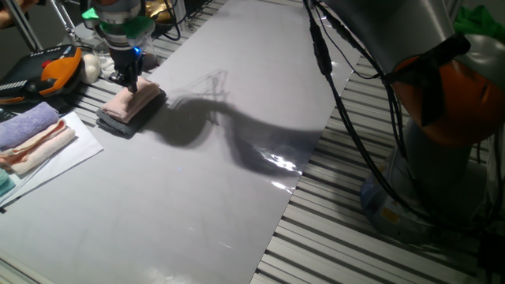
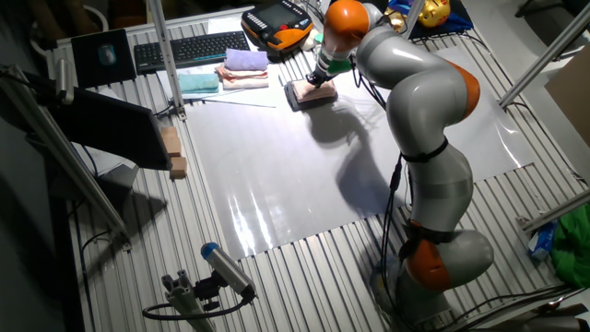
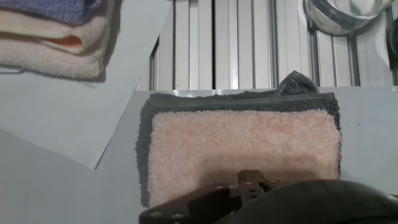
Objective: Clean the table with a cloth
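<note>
Pressed down on the pink cloth, my end effector (image 1: 132,81) sits at the far-left corner of the worktop; from the hand view I only see its dark housing low in the frame, and the fingers are closed or nearly so, though I cannot tell whether they are pinching the fabric.

Working left to right in the first fixed view: I count one stack of folded lavender and peach terry towels (image 1: 31,134) on a white paper sheet (image 1: 67,154), well left of the arm. Next comes one small pale pink terry cloth (image 1: 132,101), lying squarely on top of one dark grey cloth (image 1: 118,125), whose edge shows as a border around it. Both rest on the large pale grey glossy sheet worktop (image 1: 197,205), near its far-left edge by the slatted metal rim. Further right I see the arm's shadow across the sheet, then the single silver-and-orange arm (image 1: 442,87) itself.

From the hand view the pink cloth (image 3: 245,146) fills the centre, with the grey cloth (image 3: 144,149) framing it on three sides.
</note>
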Robot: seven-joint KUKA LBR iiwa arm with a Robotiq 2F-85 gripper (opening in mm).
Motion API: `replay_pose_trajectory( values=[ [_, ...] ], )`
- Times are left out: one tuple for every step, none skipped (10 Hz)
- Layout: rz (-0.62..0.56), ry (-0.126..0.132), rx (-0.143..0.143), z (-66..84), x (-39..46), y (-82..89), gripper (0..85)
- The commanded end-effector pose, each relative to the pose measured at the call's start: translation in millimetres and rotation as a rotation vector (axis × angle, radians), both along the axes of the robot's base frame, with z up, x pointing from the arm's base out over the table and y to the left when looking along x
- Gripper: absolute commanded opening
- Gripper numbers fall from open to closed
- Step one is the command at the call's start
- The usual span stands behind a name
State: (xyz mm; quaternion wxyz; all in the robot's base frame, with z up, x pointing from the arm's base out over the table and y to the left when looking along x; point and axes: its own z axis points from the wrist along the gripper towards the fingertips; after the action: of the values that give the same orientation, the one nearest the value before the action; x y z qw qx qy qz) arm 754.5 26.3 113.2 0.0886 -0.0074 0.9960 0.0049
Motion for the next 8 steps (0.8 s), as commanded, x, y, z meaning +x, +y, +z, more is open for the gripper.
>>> replay_pose_trajectory(
  values=[
    [0.0, 0.008, 0.006, 0.4, -0.6, 2.1, 0.0],
    [-0.006, -0.002, 0.021, 0.8, -0.3, 3.6, 34.0],
    [-0.02, -0.03, 0.025, 0.0, -1.3, 3.6, 68.0],
    [-0.026, -0.048, 0.031, -0.4, -2.3, 4.7, 68.0],
    [-0.03, -0.057, 0.032, 0.6, -2.3, 5.6, 68.0],
    [-0.028, -0.068, 0.029, 2.0, -1.8, 6.4, 68.0],
    [-0.03, -0.076, 0.019, 3.7, -0.8, 7.3, 68.0],
    [-0.028, -0.08, 0.012, 3.8, -0.2, 7.7, 85.0]
  ],
)
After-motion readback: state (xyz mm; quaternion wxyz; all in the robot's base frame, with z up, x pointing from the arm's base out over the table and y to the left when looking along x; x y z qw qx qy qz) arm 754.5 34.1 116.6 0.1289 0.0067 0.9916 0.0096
